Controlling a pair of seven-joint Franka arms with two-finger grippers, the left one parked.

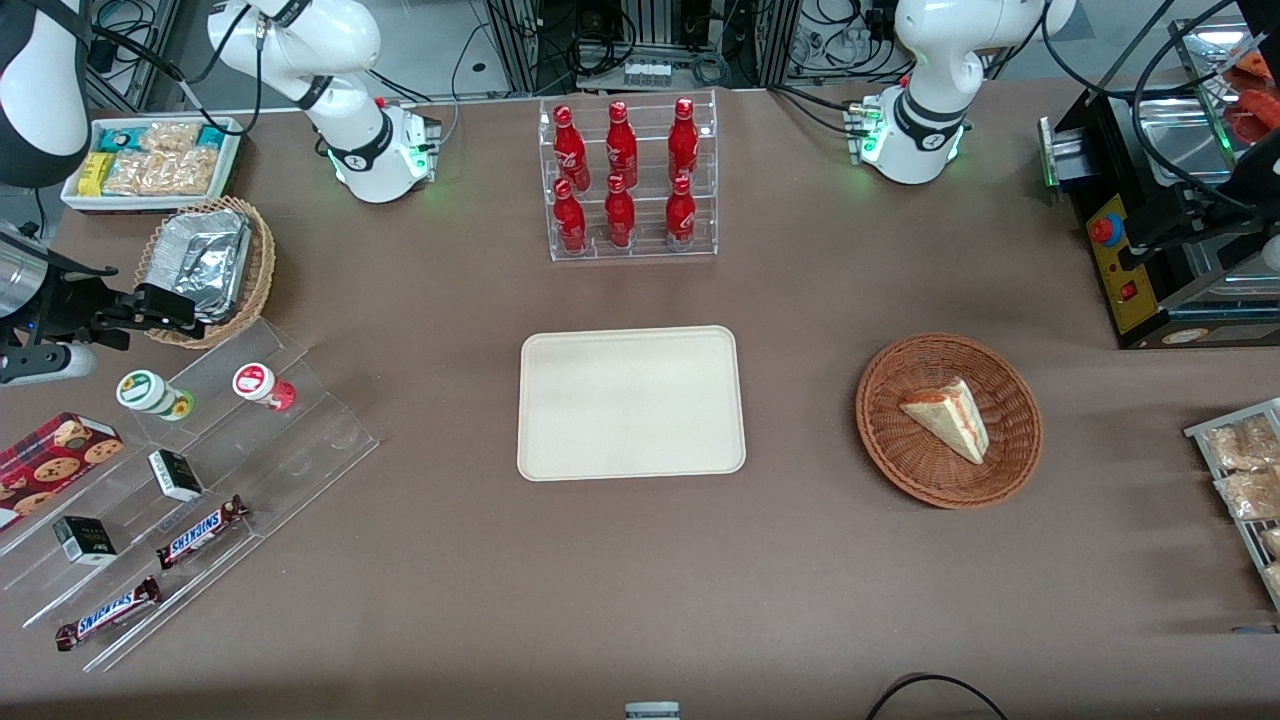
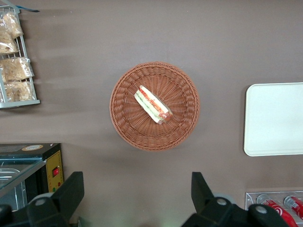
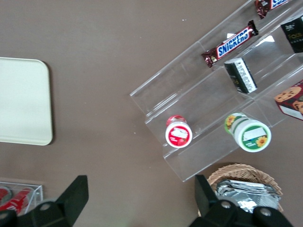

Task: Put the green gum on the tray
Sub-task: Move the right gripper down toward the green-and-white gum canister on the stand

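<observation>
The green gum (image 1: 150, 392) is a white canister with a green-rimmed lid, lying on the upper step of the clear acrylic rack (image 1: 300, 440); it also shows in the right wrist view (image 3: 251, 135). The cream tray (image 1: 630, 402) lies flat mid-table with nothing on it, and its edge shows in the right wrist view (image 3: 23, 101). My right gripper (image 1: 165, 308) hangs open and empty above the table, a little farther from the front camera than the green gum, by the foil basket. In its own view the gripper (image 3: 140, 189) has bare tablecloth between its fingers.
A red-lidded canister (image 1: 258, 383) lies near the green gum, one step lower. Snickers bars (image 1: 200, 532) and small dark boxes (image 1: 176, 474) fill the lower steps. A wicker basket of foil (image 1: 205, 262) sits by the gripper. A bottle rack (image 1: 625, 180) and a sandwich basket (image 1: 948, 418) stand elsewhere.
</observation>
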